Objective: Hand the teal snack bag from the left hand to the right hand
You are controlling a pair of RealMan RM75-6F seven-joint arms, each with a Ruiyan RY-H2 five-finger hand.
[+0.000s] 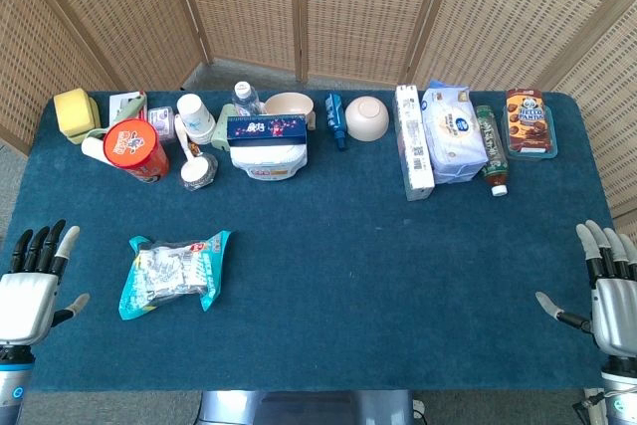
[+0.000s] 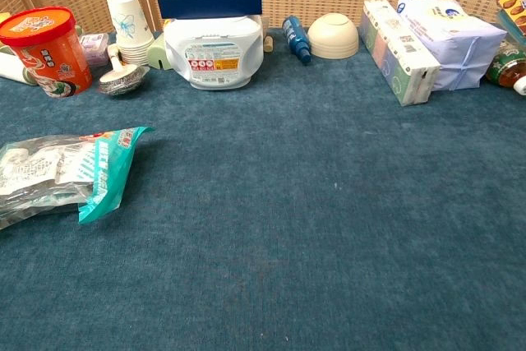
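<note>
The teal snack bag [image 1: 173, 272] lies flat on the blue table cloth [image 1: 358, 266], front left, with a clear window showing wrapped pieces inside. In the chest view the teal snack bag [image 2: 64, 174] sits at the left edge. My left hand [image 1: 32, 283] hovers at the table's left edge, a short way left of the bag, fingers spread and holding nothing. My right hand [image 1: 609, 288] is at the far right edge, fingers apart and empty. Neither hand shows in the chest view.
Along the back stand an orange noodle cup [image 1: 135, 149], paper cups [image 1: 196, 116], a white tub [image 2: 214, 53] with a dark blue box on top, a cream bowl [image 1: 366, 117], a long white box [image 1: 413, 141], a tissue pack [image 1: 454, 132], a bottle [image 1: 491, 149] and a biscuit box [image 1: 528, 121].
</note>
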